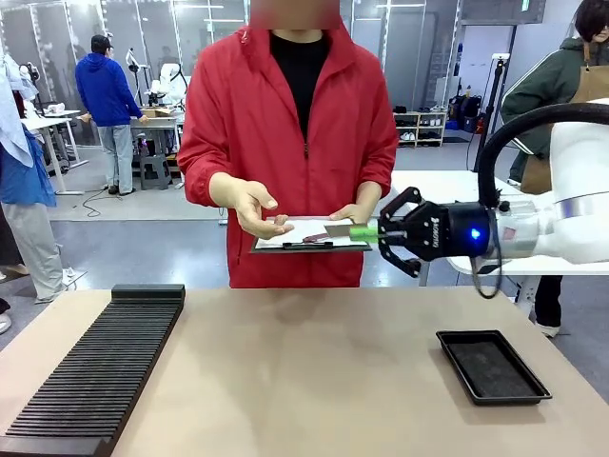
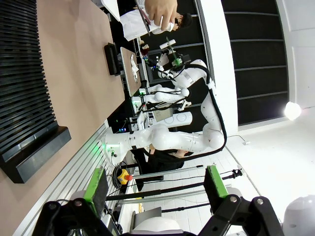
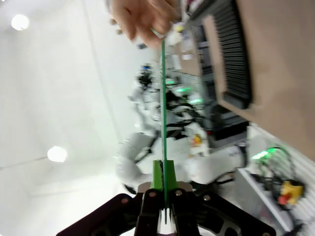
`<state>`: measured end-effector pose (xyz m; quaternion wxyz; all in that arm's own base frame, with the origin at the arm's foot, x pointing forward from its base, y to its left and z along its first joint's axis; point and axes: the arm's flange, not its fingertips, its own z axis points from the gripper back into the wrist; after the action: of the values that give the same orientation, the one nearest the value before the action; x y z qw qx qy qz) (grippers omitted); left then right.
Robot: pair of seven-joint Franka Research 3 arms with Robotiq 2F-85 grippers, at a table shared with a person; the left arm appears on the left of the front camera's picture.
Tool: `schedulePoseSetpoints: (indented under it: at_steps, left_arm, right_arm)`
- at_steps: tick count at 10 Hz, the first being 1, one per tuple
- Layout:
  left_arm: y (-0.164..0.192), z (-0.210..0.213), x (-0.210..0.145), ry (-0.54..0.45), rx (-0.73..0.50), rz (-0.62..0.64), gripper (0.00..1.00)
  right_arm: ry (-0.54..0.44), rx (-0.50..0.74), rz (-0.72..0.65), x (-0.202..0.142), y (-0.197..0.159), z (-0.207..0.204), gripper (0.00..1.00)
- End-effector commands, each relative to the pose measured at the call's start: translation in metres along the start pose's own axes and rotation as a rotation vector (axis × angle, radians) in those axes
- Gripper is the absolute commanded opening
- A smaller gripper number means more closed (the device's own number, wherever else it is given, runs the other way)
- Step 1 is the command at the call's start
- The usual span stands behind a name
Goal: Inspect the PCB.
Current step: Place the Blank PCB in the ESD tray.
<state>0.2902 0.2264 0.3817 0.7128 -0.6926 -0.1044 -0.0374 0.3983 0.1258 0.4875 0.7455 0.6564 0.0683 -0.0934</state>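
My right gripper point(image 1: 362, 231) is shut on the PCB point(image 1: 339, 229). It holds the board flat in the air above the far table edge, over the white clipboard point(image 1: 303, 234) in the person's hand. The person's other hand point(image 1: 253, 207) hovers palm-up beside the clipboard. In the right wrist view the PCB point(image 3: 163, 98) shows edge-on as a thin green line. It runs from the shut gripper point(image 3: 164, 173) up to the person's hand point(image 3: 142, 17). My left gripper point(image 2: 155, 187) is open with nothing between its green pads point(image 2: 96, 189), and it looks along the table.
A long black slotted rack point(image 1: 95, 367) lies on the table's left side, and it is also in the left wrist view point(image 2: 24, 78). A black shallow tray point(image 1: 492, 367) sits at the right. The person in a red jacket point(image 1: 285, 124) stands at the far edge.
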Motion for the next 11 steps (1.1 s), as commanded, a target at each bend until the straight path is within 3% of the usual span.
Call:
schedulePoseSetpoints:
  at_steps: [1,3,4,8,11]
  left_arm:
    - [-0.002,0.001,-0.002,0.004,0.006,0.007,1.0]
    - [-0.002,0.001,-0.002,0.004,0.006,0.007,1.0]
    - [-0.002,0.001,-0.002,0.004,0.006,0.007,1.0]
    - [-0.002,0.001,-0.002,0.004,0.006,0.007,1.0]
    - [-0.002,0.001,-0.002,0.004,0.006,0.007,1.0]
  right_arm:
    - [-0.021,-0.134,0.188,-0.02,0.007,0.046,0.03]
    - [-0.123,-0.312,0.23,-0.024,-0.004,0.081,0.03]
    - [-0.166,-0.345,0.256,-0.023,-0.01,0.098,0.03]
    - [-0.225,-0.492,0.392,-0.003,-0.067,0.167,0.03]
    - [-0.221,-0.533,0.39,0.021,-0.107,0.177,0.03]
